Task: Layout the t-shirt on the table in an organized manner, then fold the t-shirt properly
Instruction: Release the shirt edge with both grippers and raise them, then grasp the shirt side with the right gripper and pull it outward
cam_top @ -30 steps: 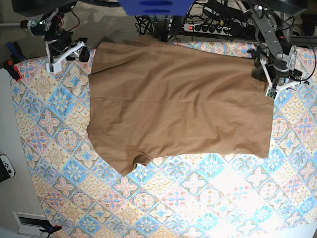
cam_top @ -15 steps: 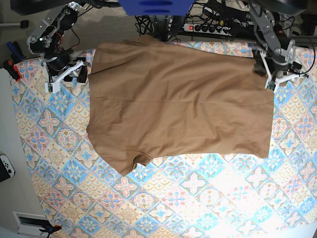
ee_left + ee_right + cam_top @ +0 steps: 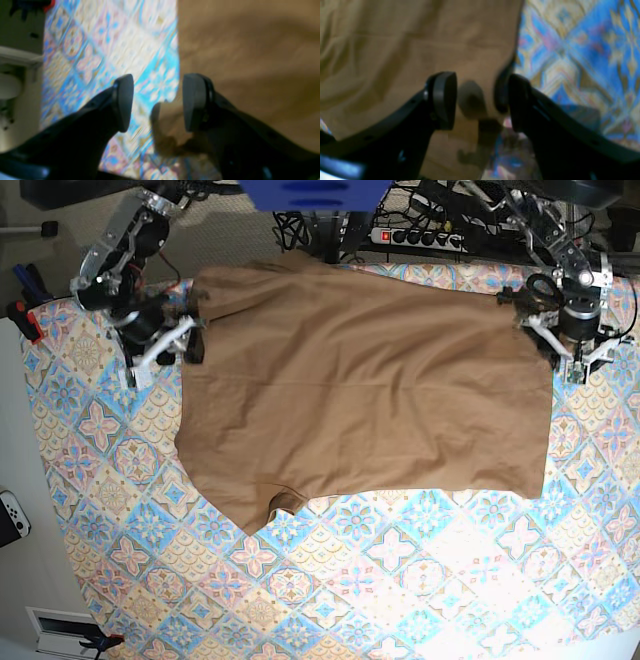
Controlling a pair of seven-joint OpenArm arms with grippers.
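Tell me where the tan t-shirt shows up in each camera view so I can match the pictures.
Base view: the t-shirt lies spread across the upper middle of the table.
Left wrist view: it fills the right side, its edge running between the open jaws of the left gripper.
Right wrist view: it fills the left and centre, behind the right gripper.
Shared landmark: the shirt's edge against the blue-patterned tablecloth.
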